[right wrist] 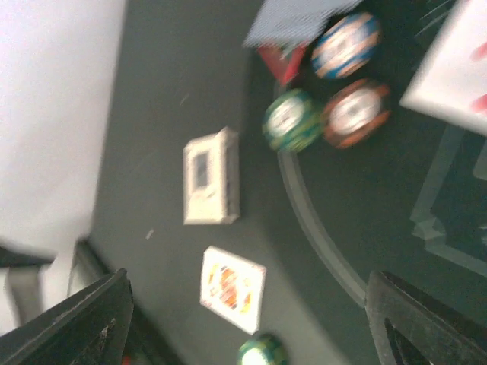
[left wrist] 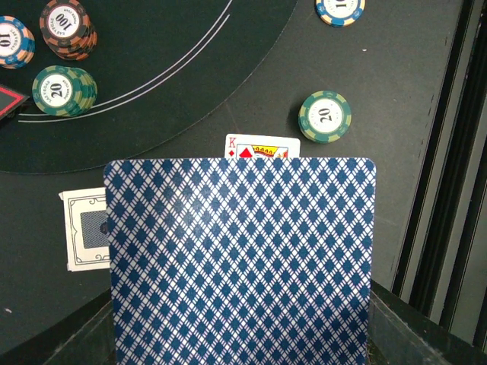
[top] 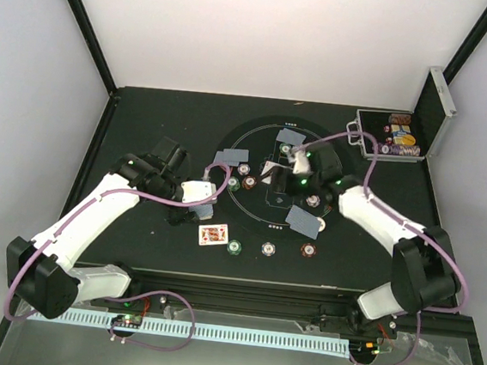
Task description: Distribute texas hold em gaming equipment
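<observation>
A blue-backed card [left wrist: 240, 266] was held upright, clamped in the left gripper [top: 194, 199], whose fingers showed at both sides of it. Just past the card's top edge a king of diamonds [left wrist: 262, 147] was laid face up. A deck [left wrist: 85, 228] was seen to the left and a green chip [left wrist: 325, 116] farther out to the right. The right gripper [right wrist: 251, 327] was spread wide, with nothing held. Far beyond its fingers [right wrist: 76, 327] a brown chip [right wrist: 355, 112] was seen, blurred.

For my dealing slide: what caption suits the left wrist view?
A blue-backed card held before the lens hides most of the king of diamonds; green 20 chip beside it.
</observation>
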Available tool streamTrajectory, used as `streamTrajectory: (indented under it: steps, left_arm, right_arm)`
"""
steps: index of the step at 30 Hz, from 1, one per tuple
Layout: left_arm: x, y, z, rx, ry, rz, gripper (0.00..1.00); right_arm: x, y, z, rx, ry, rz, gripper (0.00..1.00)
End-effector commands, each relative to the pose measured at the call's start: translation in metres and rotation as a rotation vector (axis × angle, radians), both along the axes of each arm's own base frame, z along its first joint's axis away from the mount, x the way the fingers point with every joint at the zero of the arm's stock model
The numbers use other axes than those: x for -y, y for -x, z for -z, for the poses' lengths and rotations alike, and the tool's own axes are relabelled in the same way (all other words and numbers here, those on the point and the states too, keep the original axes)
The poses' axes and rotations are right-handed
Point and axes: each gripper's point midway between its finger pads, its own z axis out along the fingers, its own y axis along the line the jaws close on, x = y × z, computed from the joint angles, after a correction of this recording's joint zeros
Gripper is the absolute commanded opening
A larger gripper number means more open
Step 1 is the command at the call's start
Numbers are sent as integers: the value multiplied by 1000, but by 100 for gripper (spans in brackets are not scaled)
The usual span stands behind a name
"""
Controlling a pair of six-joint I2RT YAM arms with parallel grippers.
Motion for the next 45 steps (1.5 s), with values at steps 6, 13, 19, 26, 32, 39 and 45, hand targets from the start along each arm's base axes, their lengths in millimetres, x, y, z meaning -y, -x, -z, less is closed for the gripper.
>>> streamTrajectory:
  steps: [6,13,19,26,32,39,45]
  left_arm:
    - [8,-4,-14,2,46,2,2]
    - [8,-4,-13,6,46,3,2]
    - [8,-4,-14,6,48,4,1]
    - [8,-4,-15,6,48,2,2]
    - [7,-4,-15,8,42,-2,2]
    - [6,-3,-14,11,37,1,2]
    - [6,-4,-14,13,39,1,1]
  right_arm:
    - [-123,90,-53,-39,-416,-300,87]
    - [-158,119,-46,-100,-461,-389,86]
    - [-170,125,-39,-128,-480,-422,84]
    - [-184,129,-31,-174,-519,-449,80]
    - [-189,127,-22,-198,-530,-453,78]
    - [-161,108,6,-222,-489,-362,69]
    - [-138,99,13,-202,-431,-320,60]
